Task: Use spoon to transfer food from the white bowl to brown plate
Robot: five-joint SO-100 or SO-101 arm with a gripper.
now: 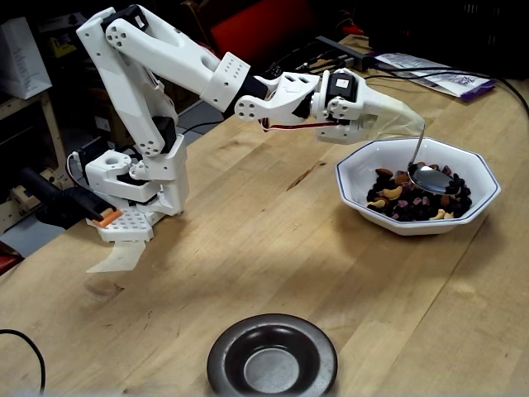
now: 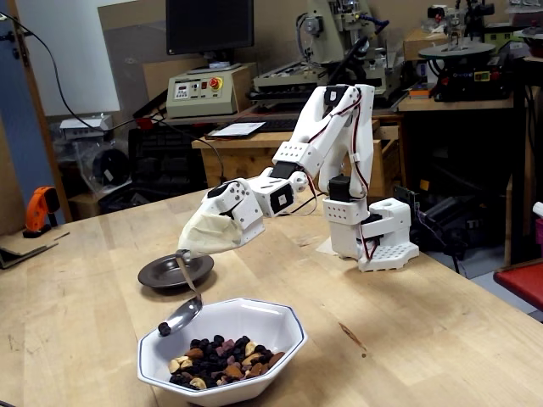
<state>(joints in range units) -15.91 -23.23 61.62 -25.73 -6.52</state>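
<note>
The white octagonal bowl (image 1: 489,179) (image 2: 291,319) sits on the wooden table and holds the food (image 1: 411,201) (image 2: 217,361), mixed nuts and dark dried fruit. My gripper (image 1: 411,124) (image 2: 187,249) is wrapped in a beige cover and shut on the spoon (image 1: 431,176) (image 2: 183,313). The spoon's shiny bowl hangs above the food, higher than the bowl's rim. One dark piece (image 2: 164,328) sits at its tip. The brown plate (image 1: 225,351) (image 2: 166,272) lies apart from the bowl with nothing in it.
The arm's white base (image 1: 132,184) (image 2: 374,231) is bolted at the table's edge. Papers and cables (image 1: 430,70) lie behind the bowl. An orange tool (image 2: 38,209) rests at the far side, and workshop machines stand beyond the table.
</note>
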